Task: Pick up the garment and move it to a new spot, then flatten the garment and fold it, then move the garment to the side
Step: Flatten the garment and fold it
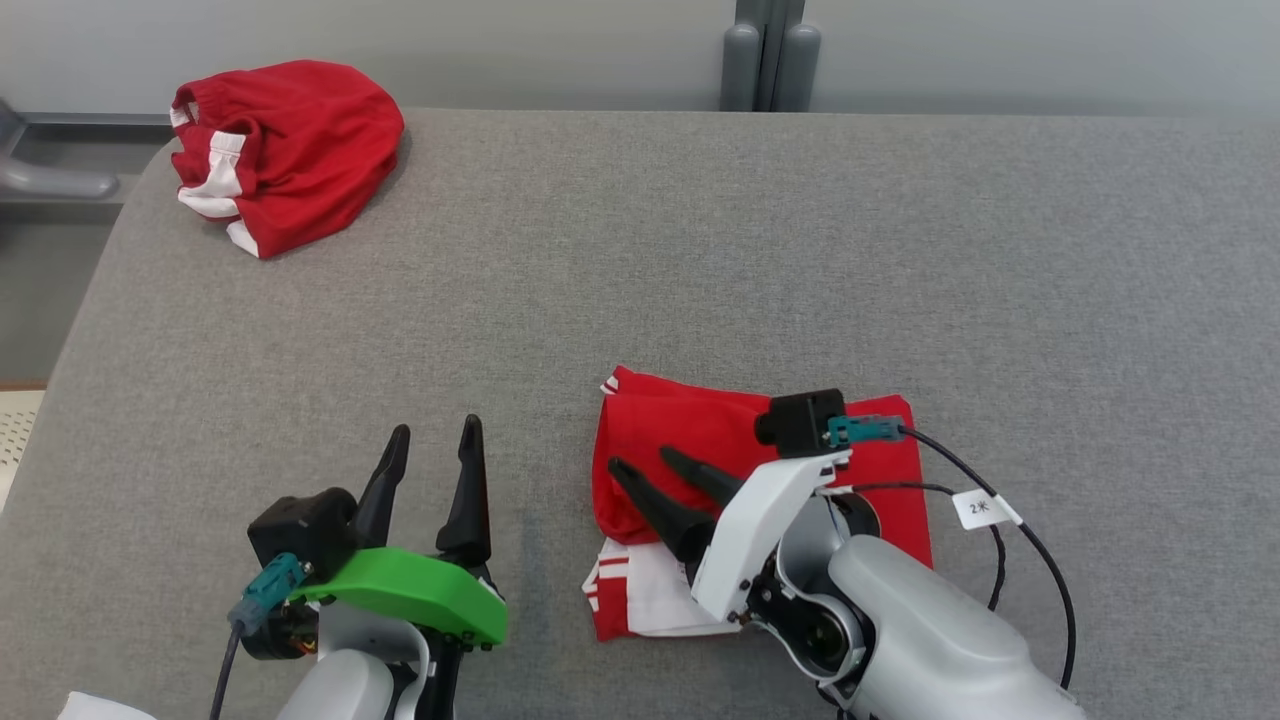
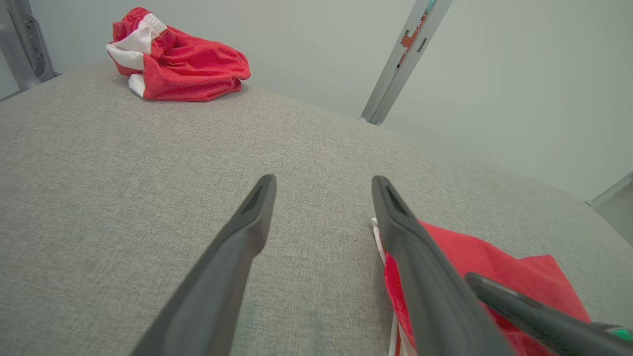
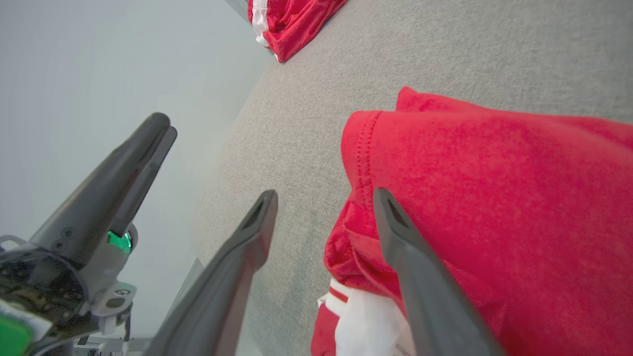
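The garment is red with white trim and lies folded in a rough square on the grey table, near the front and right of centre. My right gripper is open just above its left edge, holding nothing. In the right wrist view one finger is over the red cloth and the other over bare table. My left gripper stands open over the table to the garment's left, apart from it. The left wrist view has the garment at lower right.
A second red and white garment lies crumpled at the table's far left corner. The grey table spreads wide between the two garments. A grey post rises behind the far edge. A black cable trails from my right wrist.
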{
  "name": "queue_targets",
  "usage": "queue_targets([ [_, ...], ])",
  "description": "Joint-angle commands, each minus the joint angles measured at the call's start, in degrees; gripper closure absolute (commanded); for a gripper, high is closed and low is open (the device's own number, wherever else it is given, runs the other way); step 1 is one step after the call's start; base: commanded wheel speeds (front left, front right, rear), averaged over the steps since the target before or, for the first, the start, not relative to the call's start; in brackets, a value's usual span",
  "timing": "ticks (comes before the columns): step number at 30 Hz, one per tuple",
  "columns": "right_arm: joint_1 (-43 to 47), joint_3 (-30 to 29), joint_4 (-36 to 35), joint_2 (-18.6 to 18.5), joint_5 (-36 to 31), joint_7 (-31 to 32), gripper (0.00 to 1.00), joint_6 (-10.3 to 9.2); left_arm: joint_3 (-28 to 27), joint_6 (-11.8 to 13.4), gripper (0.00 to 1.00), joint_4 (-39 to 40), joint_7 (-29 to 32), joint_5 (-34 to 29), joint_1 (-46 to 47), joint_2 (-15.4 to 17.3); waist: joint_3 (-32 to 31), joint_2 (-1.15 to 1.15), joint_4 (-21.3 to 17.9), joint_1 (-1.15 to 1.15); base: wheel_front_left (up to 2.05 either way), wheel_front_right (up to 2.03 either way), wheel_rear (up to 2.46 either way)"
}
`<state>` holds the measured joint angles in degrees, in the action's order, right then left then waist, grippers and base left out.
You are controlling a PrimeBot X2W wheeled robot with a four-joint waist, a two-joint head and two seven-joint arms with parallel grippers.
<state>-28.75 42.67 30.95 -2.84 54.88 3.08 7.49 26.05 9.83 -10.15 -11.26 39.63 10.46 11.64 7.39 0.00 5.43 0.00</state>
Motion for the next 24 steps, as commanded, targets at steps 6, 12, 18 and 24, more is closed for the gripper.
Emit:
queue_targets([
  [6,-3.3,-4.1,2.2,-0.6,-5.7,-8.7,0.00,-0.01,0.8,-0.5,0.00,-0.7,-0.5,-0.3,1.7,-0.5,0.0,0.00,-1.2,0.00,0.00,0.00,0.00],
  [12,-3.9,-9.6,4.2,-1.4,-14.0,-14.1,0.00,-0.01,1.6,-0.7,0.00,-1.4,-0.7,-0.6,2.4,-1.0,0.0,0.00,-2.3,0.00,0.00,0.00,0.00],
  [18,-1.3,-15.8,3.7,-2.6,-21.5,-16.1,0.00,-0.01,2.4,-0.9,0.00,-2.2,-1.3,-1.0,2.1,-1.7,-0.9,0.00,-3.2,0.00,0.00,0.00,0.00],
  [24,5.4,-24.4,0.8,-3.8,-28.2,-17.6,0.00,-0.01,3.3,-1.9,0.00,-4.6,-2.9,-2.9,1.7,-2.7,-3.1,0.00,-2.7,0.00,0.00,0.00,0.00],
])
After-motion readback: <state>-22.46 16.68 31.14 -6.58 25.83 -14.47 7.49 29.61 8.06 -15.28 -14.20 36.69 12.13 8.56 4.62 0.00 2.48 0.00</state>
